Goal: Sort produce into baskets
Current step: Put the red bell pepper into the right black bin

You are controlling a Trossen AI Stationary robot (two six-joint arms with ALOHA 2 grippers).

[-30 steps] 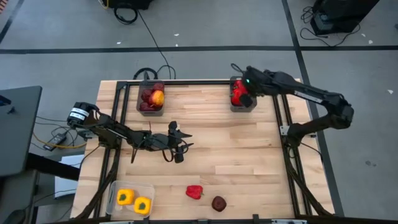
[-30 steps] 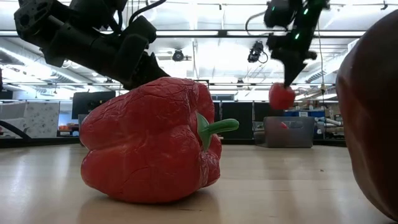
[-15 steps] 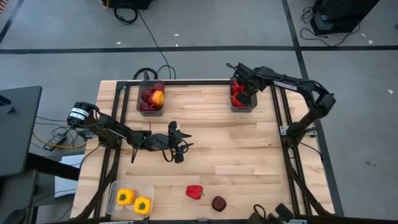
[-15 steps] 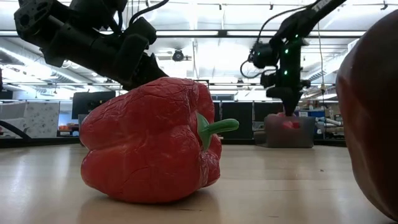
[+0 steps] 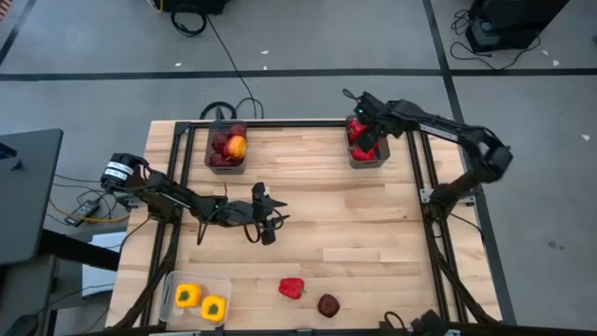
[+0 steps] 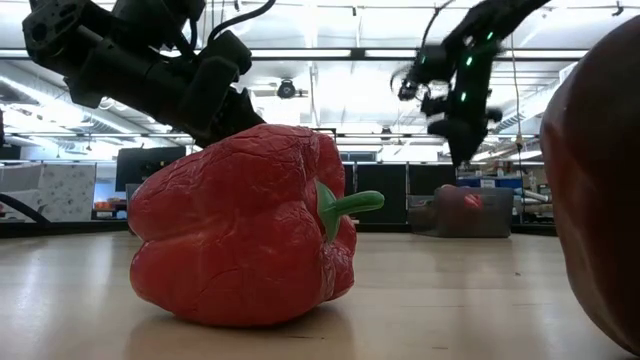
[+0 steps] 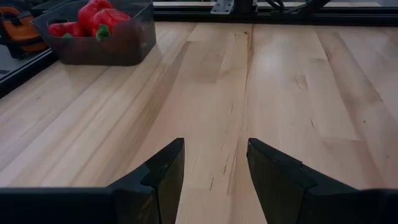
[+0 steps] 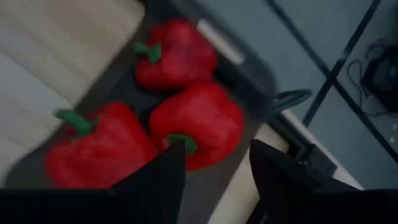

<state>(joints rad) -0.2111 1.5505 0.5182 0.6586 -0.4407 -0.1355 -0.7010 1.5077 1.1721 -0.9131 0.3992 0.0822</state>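
A red pepper (image 5: pixel 292 288) and a maroon apple (image 5: pixel 327 305) lie on the counter (image 5: pixel 373 224), likely light, stiff and smooth; grip across the body. Right hand (image 8: pixel 214 163) hovers spread over the pepper bin (image 5: pixel 352 157); left hand (image 7: pixel 214 163) waits spread, empty.

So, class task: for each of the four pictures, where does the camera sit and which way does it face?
High: overhead, looking down; both arms, table.
Low: at tabletop, looking level; red pepper close, both arms above.
Left wrist: faces along the table; left gripper open.
Right wrist: looks down into grey bin; right gripper open.
Shared: bin's peppers, both wrist views.
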